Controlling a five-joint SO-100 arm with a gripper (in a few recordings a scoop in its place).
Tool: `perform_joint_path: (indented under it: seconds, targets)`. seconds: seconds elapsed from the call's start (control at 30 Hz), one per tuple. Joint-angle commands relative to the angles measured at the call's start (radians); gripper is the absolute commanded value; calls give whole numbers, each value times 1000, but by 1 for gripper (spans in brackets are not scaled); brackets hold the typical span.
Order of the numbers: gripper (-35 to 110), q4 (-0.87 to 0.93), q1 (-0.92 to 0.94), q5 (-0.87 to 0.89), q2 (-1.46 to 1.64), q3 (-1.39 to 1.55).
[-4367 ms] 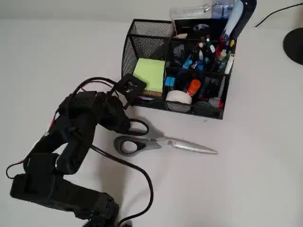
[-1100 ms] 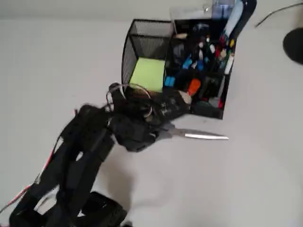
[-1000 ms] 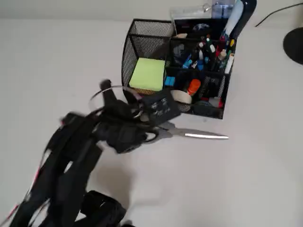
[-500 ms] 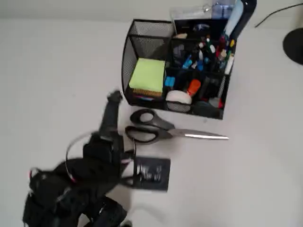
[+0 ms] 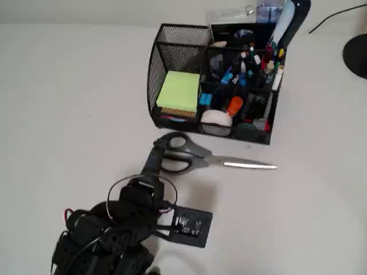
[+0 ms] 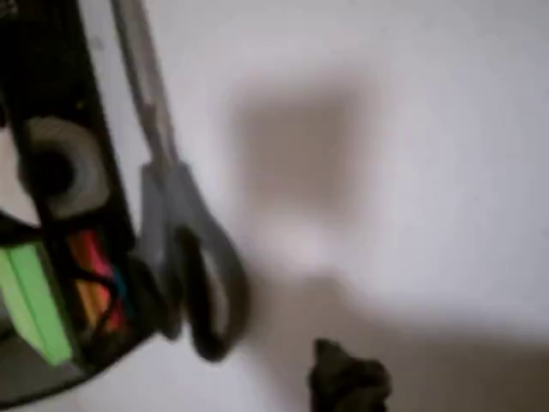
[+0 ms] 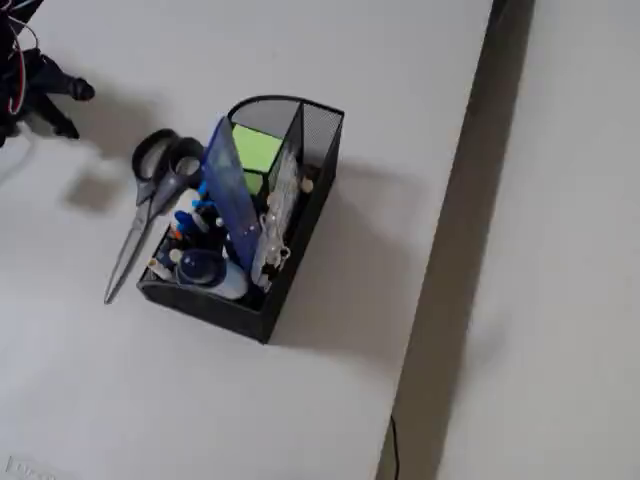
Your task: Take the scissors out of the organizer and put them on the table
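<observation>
So the big scissors (image 5: 200, 157) with dark grey plastic loop handles and long silver blades are lying flat on the plain white table (image 5: 69, 97), blades together, just in front of the black wire-mesh organizer (image 5: 212, 80), handles to the left in the overhead view. The organizer's got a yellow-green sticky note pad (image 5: 179, 91), a white tape roll (image 5: 217, 117) and a bunch of pens and markers (image 5: 252, 60). The black arm's gripper (image 5: 153, 157) reaches toward the handles from below; it's got nothing in it, can't tell how far open it is.
</observation>
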Motion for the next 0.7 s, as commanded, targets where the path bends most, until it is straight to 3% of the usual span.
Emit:
perform_joint_path:
  seconds: [0.0,0.2,0.37,0.6,0.67]
  targets:
    - [74,-2,92,77,2,29]
    - [76,-3,212,160,0,32]
    - [72,-5,196,147,0,32]
    - [0,-12,61,25,2,31]
    - [0,-14,40,5,2,31]
